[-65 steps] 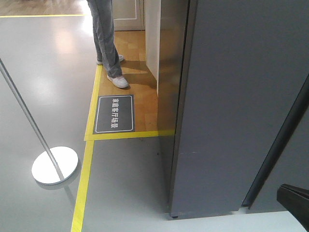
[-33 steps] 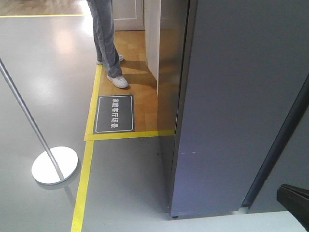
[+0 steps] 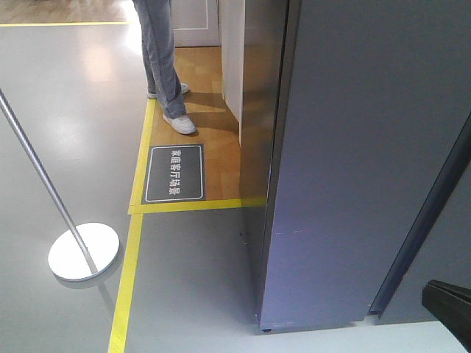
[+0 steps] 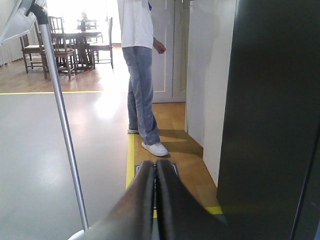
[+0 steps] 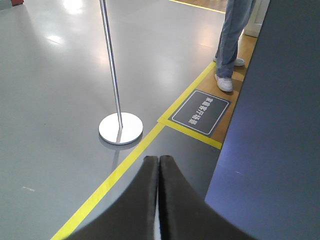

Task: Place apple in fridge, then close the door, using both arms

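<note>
The apple is out of view in all three cameras. The fridge shows as a tall dark-grey cabinet with a glossy side face (image 3: 257,110). Its door (image 3: 353,162) is the wide flat grey panel filling the right of the front view, and it hides the inside. A thin dark gap (image 3: 419,235) runs along the door's right edge, beside a neighbouring grey panel. My left gripper (image 4: 156,162) is shut and empty, with the dark panel (image 4: 270,120) just to its right. Just as empty, the shut right gripper (image 5: 159,159) hangs over the floor beside the door (image 5: 270,150).
A person in jeans and white shoes (image 3: 165,66) stands on the wooden strip left of the fridge. A metal post with a round base (image 3: 83,251) stands at the left. Yellow tape (image 3: 125,287) and a dark floor sign (image 3: 174,173) mark the floor.
The dark gap at the door's right edge has stayed the same over the last second. Nothing has visibly moved.
</note>
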Available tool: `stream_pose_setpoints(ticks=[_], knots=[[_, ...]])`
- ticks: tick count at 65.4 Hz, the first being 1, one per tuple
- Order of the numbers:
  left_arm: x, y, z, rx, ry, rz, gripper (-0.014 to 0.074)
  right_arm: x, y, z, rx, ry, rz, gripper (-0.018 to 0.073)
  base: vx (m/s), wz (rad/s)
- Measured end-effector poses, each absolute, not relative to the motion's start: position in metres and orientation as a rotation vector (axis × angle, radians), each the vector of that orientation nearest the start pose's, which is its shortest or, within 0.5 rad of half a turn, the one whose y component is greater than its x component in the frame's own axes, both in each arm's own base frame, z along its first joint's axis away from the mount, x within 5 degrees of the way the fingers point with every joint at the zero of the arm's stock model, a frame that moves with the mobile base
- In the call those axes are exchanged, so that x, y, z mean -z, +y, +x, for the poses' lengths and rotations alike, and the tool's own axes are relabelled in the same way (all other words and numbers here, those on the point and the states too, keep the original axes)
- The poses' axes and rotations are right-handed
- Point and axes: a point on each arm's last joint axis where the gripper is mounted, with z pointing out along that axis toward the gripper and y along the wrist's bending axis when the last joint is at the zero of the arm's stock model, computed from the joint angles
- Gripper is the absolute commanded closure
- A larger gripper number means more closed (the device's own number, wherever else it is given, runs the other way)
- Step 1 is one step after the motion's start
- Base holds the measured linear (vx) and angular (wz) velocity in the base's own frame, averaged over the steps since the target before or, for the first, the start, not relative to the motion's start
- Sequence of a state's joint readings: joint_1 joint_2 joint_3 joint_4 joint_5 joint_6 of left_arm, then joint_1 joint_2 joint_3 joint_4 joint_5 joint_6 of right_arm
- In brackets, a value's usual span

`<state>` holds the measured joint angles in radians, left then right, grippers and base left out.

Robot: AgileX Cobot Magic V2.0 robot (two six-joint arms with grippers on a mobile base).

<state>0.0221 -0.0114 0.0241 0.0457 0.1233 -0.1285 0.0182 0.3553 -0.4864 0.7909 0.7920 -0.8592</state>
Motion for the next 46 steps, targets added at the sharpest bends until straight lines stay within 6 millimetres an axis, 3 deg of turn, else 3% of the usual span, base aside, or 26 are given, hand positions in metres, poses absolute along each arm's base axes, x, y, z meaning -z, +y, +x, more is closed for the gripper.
stream_pose_setpoints(ticks=[30,46], knots=[[-0.1945,0.0018,0.0565,0.042,1.617,-0.089,0.0603,-0.3025,0.0472,0.0601,-0.372,1.841,-0.586,0.0562,0.00,0.00],[-0.1945,0.0018,0.0565,0.042,1.617,-0.089,0.0603,-0.2984,0.0419,0.0613,-0.254,1.861,-0.648,0.0562,0.00,0.00]])
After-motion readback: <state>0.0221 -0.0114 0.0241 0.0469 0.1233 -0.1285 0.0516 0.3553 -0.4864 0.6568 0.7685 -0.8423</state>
